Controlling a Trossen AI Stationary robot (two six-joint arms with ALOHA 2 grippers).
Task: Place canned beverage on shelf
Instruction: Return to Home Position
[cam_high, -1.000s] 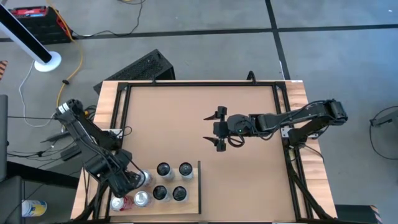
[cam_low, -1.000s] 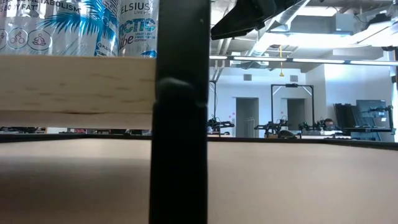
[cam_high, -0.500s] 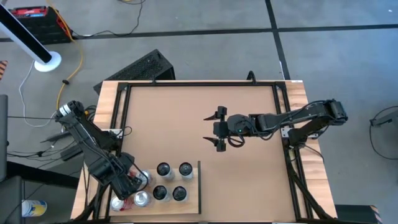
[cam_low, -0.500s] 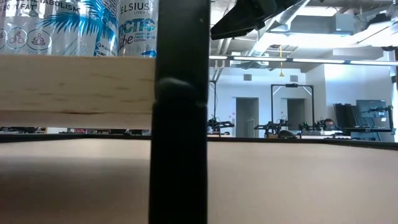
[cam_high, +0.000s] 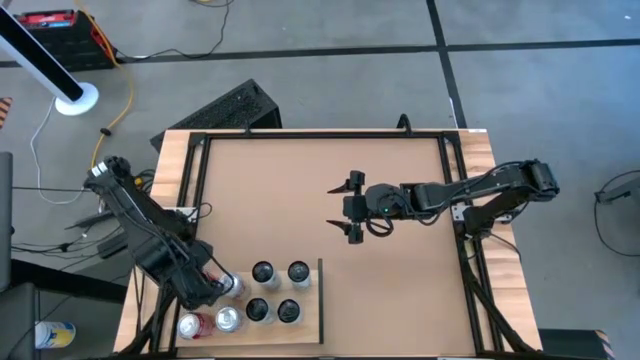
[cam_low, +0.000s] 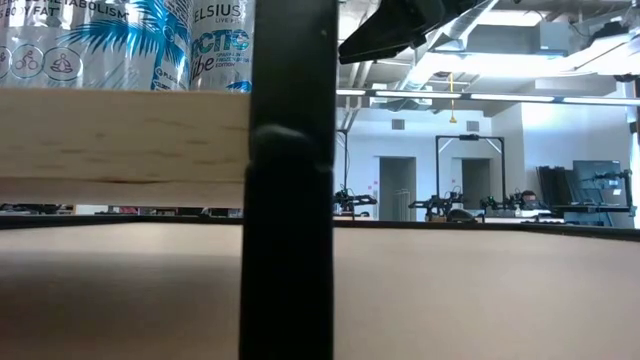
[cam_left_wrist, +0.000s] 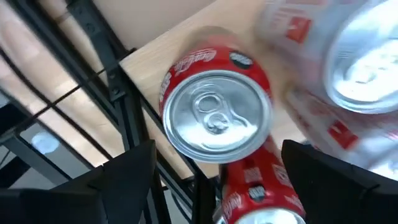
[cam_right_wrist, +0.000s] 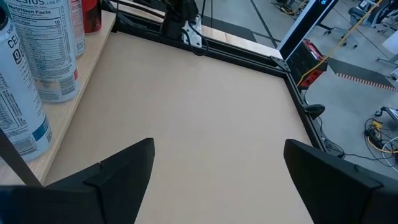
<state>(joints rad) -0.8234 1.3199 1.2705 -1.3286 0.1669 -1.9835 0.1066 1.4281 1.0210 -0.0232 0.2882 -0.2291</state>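
Backed off slightly, left gripper hangs wide, empty, red can beneath it released on shelf; right gripper waits, wide.

From above, the left arm lies across the left end of the shelf and hides most of one can, leaving only a sliver of its top (which can it is cannot be told). In the low view a black post blocks the middle, and the tall can on the shelf is cut by the top edge, as is a dark arm part. A person far back is too small to make out. In the left wrist view the white can is blurred and cropped, and the lower red can runs off the bottom. In the right wrist view the row of cans is cropped at the edges
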